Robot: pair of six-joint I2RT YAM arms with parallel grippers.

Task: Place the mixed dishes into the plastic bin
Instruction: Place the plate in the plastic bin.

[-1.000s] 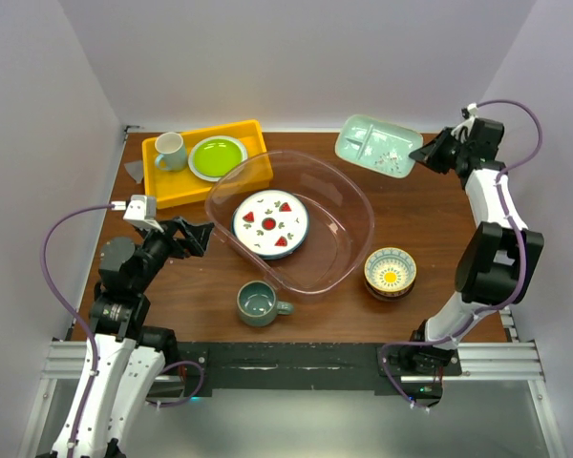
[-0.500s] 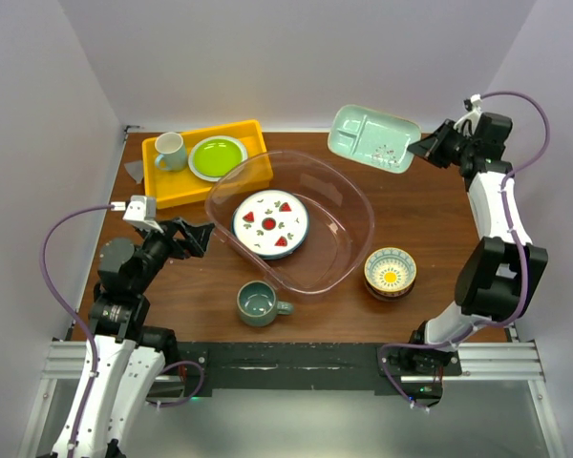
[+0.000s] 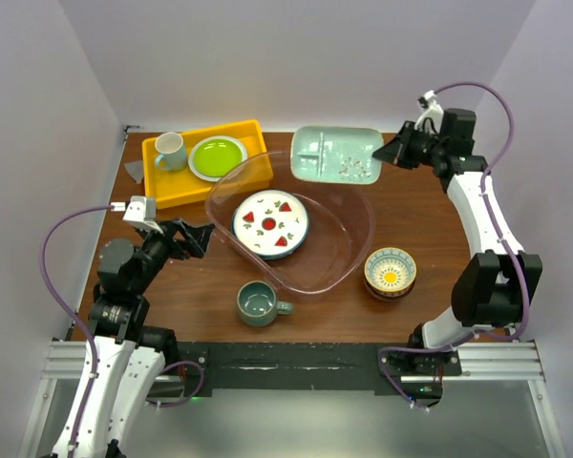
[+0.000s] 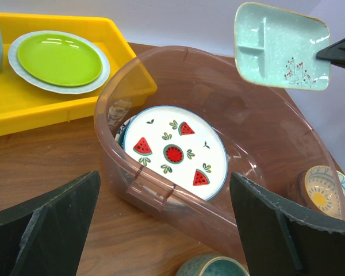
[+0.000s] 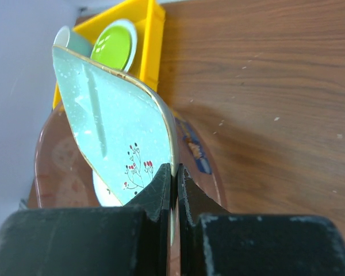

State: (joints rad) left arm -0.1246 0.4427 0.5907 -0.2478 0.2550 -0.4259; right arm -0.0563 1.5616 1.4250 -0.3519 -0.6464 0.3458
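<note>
The right gripper (image 3: 387,153) is clamped on the right short edge of the divided tray (image 3: 336,154), holding it aloft over the far rim of the bin (image 3: 359,206). The tray's long axis runs along the tabletop's far edge, leftward from the grip. The bin's floor lies below and nearward, with a plate (image 3: 270,223) stacked on another dish in it and only the rim between. The left gripper (image 3: 202,236) hovers wide open at the bin's left side, nearer the mug (image 3: 258,303). The bowls (image 3: 391,271) sit right of the bin.

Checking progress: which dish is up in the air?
The pale-green divided tray, pinched in the jaws of the right gripper; every other dish rests on something.
</note>
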